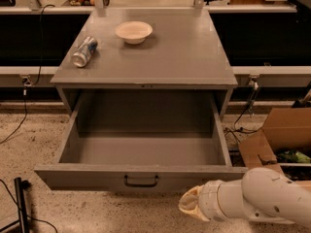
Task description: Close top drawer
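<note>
The top drawer (141,152) is pulled far out of the grey cabinet and its box is empty. Its flat grey front (87,177) faces me, with a small black handle (141,181) at the centre. My gripper (190,204) is at the cream-coloured end of the white arm (262,200), low in the view. It sits just below and to the right of the handle, in front of the drawer front. I cannot tell whether it touches the front.
A white bowl (133,32) and a can on its side (84,51) lie on the cabinet top (175,57). An open cardboard box (279,135) stands on the floor to the right. Cables and a black pole (20,203) are at the lower left.
</note>
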`<act>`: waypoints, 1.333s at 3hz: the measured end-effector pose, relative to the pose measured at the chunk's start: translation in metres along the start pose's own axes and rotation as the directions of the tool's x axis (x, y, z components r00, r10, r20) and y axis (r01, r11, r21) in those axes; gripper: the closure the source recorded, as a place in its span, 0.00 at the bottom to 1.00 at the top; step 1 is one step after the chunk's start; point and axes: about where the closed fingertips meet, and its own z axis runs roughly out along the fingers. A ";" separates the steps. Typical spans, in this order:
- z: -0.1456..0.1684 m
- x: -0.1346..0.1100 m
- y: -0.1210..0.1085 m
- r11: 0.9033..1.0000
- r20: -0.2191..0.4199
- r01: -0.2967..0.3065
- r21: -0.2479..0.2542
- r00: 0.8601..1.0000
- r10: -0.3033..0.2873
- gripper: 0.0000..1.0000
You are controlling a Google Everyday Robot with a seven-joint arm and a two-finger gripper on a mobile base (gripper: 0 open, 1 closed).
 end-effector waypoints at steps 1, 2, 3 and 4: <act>0.017 -0.002 -0.024 0.999 0.058 0.000 0.037 0.998 -0.002 1.00; 0.026 -0.012 -0.042 0.998 0.093 0.011 0.057 0.996 -0.017 1.00; 0.026 -0.012 -0.043 0.998 0.093 0.011 0.057 0.996 -0.017 1.00; 0.027 -0.015 -0.052 0.997 0.077 0.039 0.062 0.996 -0.043 1.00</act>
